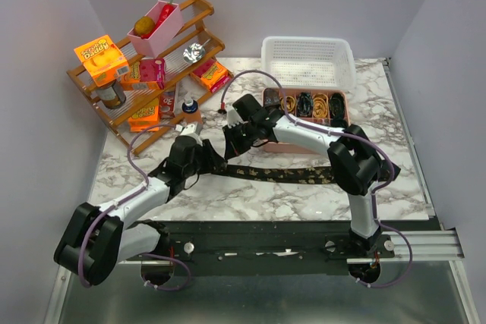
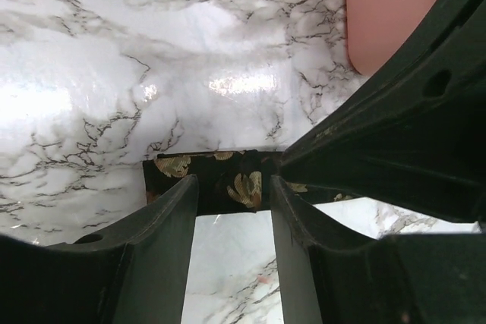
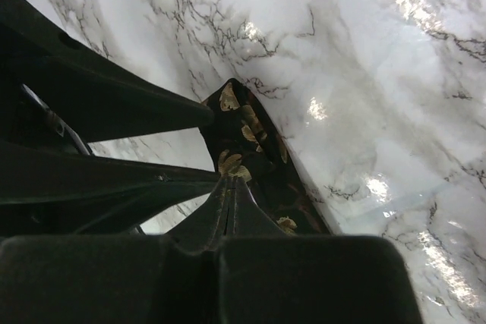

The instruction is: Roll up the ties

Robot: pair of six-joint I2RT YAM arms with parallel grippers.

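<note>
One tie (image 1: pixel 281 174), black with small gold leaves, lies stretched across the marble table, and both grippers meet at its left end. My right gripper (image 1: pixel 228 148) is shut, its tips (image 3: pixel 231 178) over the tie (image 3: pixel 262 149) just behind the pointed end. My left gripper (image 1: pixel 206 158) is open. Its two fingers (image 2: pixel 175 210) stand apart over the tie's end (image 2: pixel 171 166), which runs across their tips with bare table showing between them. The right arm's dark finger crosses the right side of the left wrist view.
A pink tray (image 1: pixel 345 108) behind the right arm holds several rolled coils (image 1: pixel 304 104); its corner (image 2: pixel 391 13) shows in the left wrist view. A white basket (image 1: pixel 307 62) stands behind it. A wooden rack (image 1: pixel 144 58) with boxes and a small bottle (image 1: pixel 190 108) fills the back left.
</note>
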